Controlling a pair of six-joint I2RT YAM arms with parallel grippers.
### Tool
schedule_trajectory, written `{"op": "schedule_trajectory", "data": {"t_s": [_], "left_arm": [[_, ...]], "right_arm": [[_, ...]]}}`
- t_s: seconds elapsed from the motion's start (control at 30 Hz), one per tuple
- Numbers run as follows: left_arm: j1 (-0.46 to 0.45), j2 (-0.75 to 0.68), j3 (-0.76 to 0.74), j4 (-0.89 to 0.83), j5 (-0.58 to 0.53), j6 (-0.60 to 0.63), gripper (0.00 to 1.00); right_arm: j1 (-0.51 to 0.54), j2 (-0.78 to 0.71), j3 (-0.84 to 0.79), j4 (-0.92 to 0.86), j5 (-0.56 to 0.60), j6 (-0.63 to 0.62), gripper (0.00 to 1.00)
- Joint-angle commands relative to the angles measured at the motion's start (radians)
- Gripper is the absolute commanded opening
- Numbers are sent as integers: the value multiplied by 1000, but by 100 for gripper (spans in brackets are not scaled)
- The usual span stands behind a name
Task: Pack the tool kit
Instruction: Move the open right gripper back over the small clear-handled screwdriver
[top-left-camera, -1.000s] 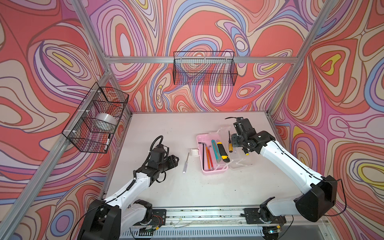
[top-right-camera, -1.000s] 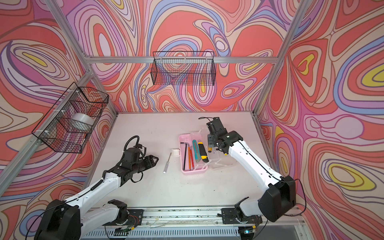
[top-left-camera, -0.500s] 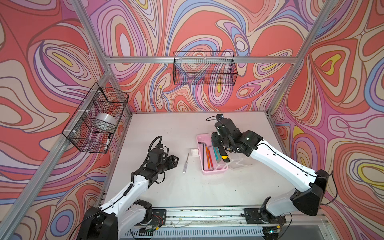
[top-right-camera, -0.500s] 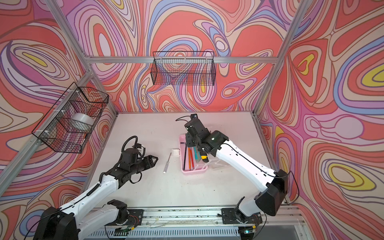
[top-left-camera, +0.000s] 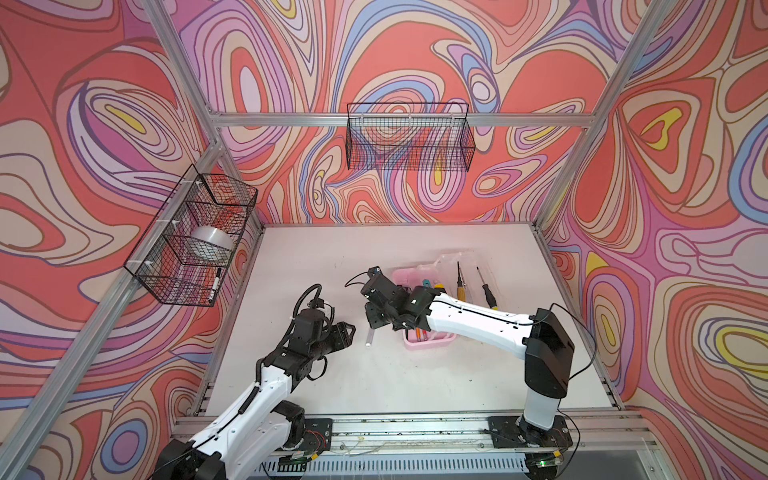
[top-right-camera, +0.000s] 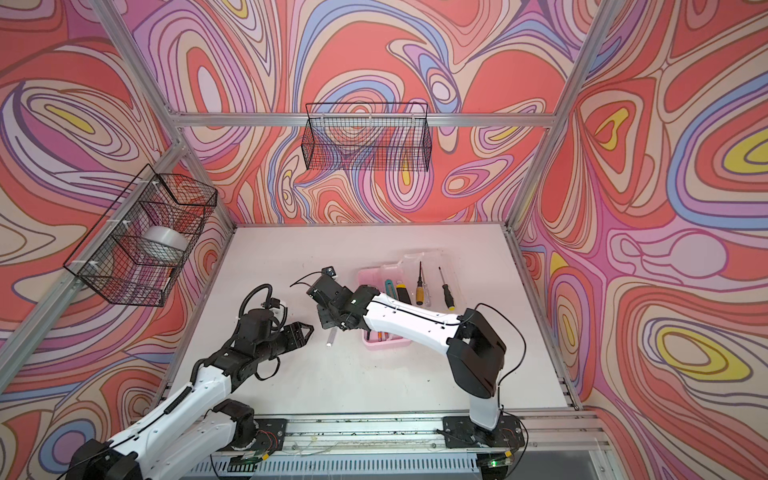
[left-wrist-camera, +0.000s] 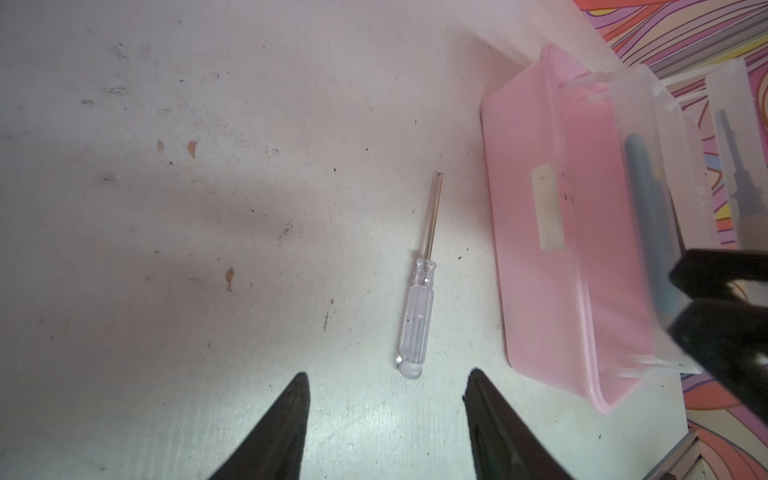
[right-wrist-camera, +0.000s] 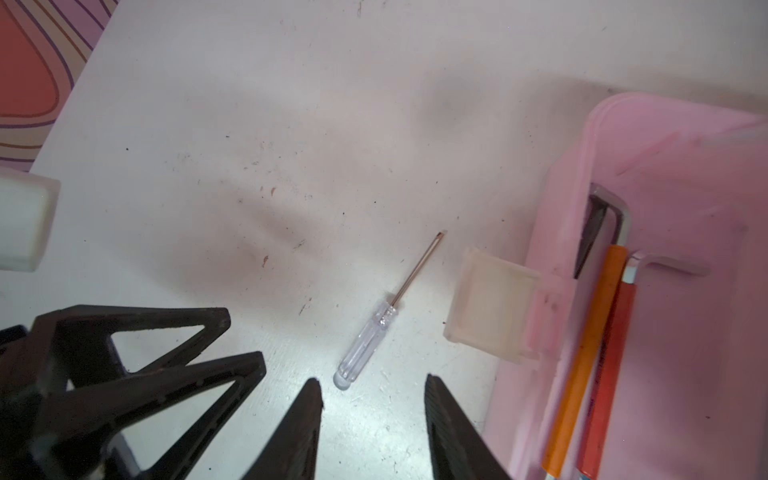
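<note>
The tool kit's pink base lies open at mid-table, its clear lid folded out to the right with a yellow-handled screwdriver and a black-handled one on it. Orange rods lie inside the base, with teal and yellow-black knives beside them. A small clear-handled screwdriver lies on the table left of the base. My right gripper hovers open well above it. My left gripper points at it from the left, open and empty.
A black wire basket hangs on the back wall. Another basket on the left wall holds a tape roll and a marker. The two grippers' fingers sit close together over the screwdriver. A white latch juts from the base's side.
My right arm swung from over the lid leftward across the case and now hangs over the clear screwdriver, jaws slightly wider. The left arm has hardly moved.
</note>
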Motion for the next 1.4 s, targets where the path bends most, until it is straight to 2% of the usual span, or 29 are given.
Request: {"op": "schedule_trajectory", "data": {"t_s": [0.0, 0.27, 0.7, 1.0, 1.37], "left_arm": [[-3, -40, -17, -35, -1, -13, 61], [-4, -67, -41, -28, -4, -22, 61], [-2, -126, -74, -43, -33, -34, 61], [-2, -95, -82, -13, -28, -25, 61], [-1, -87, -81, -11, -41, -15, 61]], "right_arm": [[21, 36, 36, 47, -9, 67, 42], [31, 93, 7, 84, -16, 168, 40], [32, 206, 12, 73, -77, 250, 35], [31, 189, -19, 26, -53, 306, 39], [32, 283, 97, -77, -35, 356, 40]]}}
